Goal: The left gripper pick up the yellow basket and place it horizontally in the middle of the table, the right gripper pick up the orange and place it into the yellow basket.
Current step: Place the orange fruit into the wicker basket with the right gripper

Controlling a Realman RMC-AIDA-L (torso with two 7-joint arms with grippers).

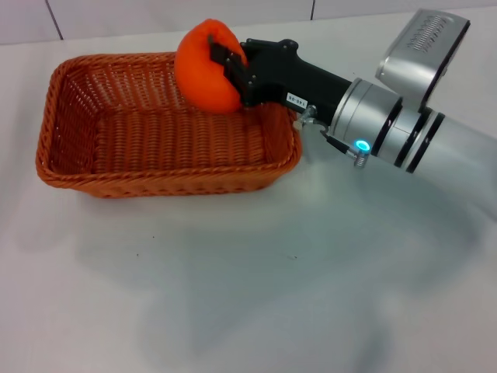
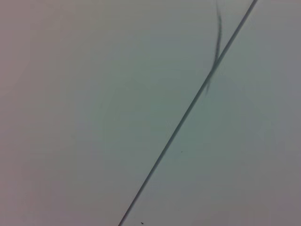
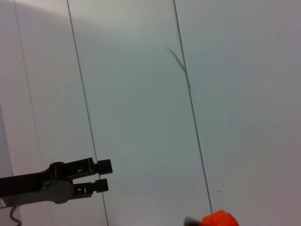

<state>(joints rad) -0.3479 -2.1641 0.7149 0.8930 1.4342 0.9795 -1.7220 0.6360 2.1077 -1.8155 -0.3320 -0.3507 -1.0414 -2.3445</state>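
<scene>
The basket [image 1: 155,183], an orange-brown wicker one, lies lengthwise on the white table [image 1: 272,295], left of centre in the head view. My right gripper [image 1: 230,68] reaches in from the right and is shut on the orange [image 1: 200,70]. It holds the orange above the basket's far right corner, over the rim. A bit of the orange also shows in the right wrist view [image 3: 217,219]. My left gripper [image 3: 104,175] is out of the head view. It shows only in the right wrist view, farther off, black and narrow, holding nothing.
The right arm's silver wrist [image 1: 388,124] with its blue light hangs over the table just right of the basket. Bare tabletop lies in front of the basket and to its right. The left wrist view shows only a pale surface with a dark seam [image 2: 188,108].
</scene>
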